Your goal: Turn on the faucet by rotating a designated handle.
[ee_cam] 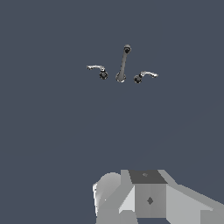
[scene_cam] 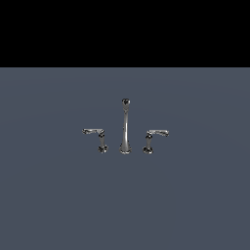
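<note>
You have not started: the handle (scene_cam: 95, 135) is untouched, far from the gripper (ee_cam: 144, 199), whose finger state I cannot tell.

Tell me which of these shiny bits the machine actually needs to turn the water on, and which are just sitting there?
Needed for the job:
- handle, the lever pointing to the exterior view's left
- faucet, the three-piece set it belongs to

Just sitting there:
- twin handle, lever pointing to the exterior view's right
- grey floor

The claw's fingers are not in view, only part of the arm's body in the wrist view.
</note>
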`<state>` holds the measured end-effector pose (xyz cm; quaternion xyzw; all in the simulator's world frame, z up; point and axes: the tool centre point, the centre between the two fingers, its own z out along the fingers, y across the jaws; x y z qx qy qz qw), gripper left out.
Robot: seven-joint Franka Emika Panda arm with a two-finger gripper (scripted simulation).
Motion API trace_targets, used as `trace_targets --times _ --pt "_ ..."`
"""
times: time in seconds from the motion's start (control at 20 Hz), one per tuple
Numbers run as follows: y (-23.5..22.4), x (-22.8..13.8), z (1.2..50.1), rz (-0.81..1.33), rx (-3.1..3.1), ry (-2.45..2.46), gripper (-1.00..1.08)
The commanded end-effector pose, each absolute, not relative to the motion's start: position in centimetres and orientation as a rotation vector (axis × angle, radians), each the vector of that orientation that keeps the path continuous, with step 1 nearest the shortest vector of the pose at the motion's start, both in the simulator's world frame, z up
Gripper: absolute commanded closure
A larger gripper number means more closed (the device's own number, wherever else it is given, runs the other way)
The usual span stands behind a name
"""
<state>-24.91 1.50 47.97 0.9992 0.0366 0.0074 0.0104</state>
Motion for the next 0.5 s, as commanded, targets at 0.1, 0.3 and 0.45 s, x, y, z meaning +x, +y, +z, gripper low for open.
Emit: trace_targets --times 0.1,0.3,0.45 --pt "1.5 -24.9 47.9 0.023 3.119 0.111 1.08" --pt "1.8 -24.8 47.5 0.023 3.12 0.084 1.08" --pt "2.3 -24.7 46.9 0.023 3.121 0.045 1.08"
